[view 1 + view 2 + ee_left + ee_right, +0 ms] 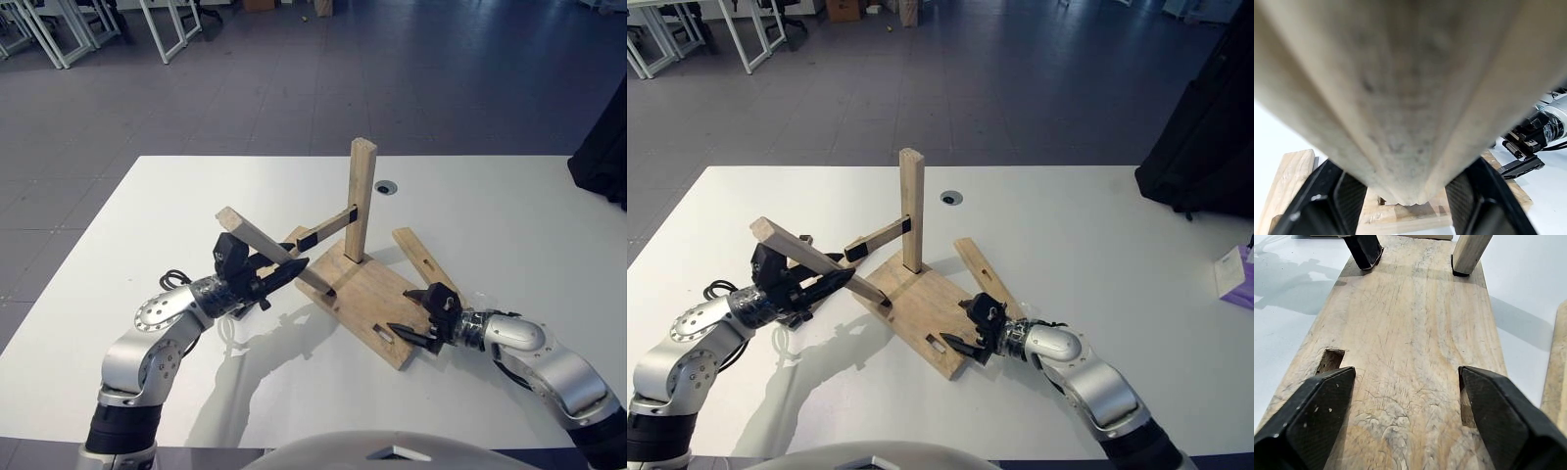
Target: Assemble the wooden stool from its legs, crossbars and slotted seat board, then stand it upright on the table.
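Leg (250, 233), clenched in the left gripper (282, 274), slants down and forward from it onto the seat board (367, 294), lower tip at the corner slot (329, 291) just ahead. The right gripper (411, 315) straddles the board's opposite end, fingers spread.

You're getting bright, even light from above and ahead over the white table (509, 225). The slanted leg (257, 238) and seat board (367, 294) are casting soft grey shadows toward the near table edge. In the left wrist view the tabletop is washing out white beside that leg.
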Robot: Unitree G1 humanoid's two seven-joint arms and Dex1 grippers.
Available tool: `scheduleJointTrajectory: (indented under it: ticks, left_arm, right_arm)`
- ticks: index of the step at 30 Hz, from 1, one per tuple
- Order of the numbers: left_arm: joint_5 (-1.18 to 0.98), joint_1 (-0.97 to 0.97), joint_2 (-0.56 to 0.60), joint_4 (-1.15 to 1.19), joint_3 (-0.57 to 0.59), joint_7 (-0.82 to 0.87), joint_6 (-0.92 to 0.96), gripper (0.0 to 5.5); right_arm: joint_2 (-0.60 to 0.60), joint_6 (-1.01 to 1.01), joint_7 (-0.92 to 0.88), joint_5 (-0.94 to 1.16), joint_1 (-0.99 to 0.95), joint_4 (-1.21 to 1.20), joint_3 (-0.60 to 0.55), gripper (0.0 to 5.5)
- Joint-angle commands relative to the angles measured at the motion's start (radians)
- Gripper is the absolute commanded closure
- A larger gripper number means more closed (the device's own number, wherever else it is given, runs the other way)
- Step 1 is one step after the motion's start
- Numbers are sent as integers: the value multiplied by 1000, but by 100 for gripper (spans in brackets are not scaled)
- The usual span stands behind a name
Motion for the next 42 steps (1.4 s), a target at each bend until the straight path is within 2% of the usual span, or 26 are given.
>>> scheduleJointTrajectory:
  ticks: [1,15,27,42]
  left_arm:
    - [78,4,21,61,-17,30,17,346]
    - [78,14,49,16,-5,52,45,346]
    - [97,48,40,-173,-65,244,218,346]
    - [9,-59,47,-240,-19,322,381,346]
  right_arm:
    - [-6,56,4,-49,35,43,25,151]
    - [-1,51,-2,-65,39,52,18,151]
    - [7,45,-3,-81,40,63,14,151]
    - [25,46,-6,-97,47,69,10,151]
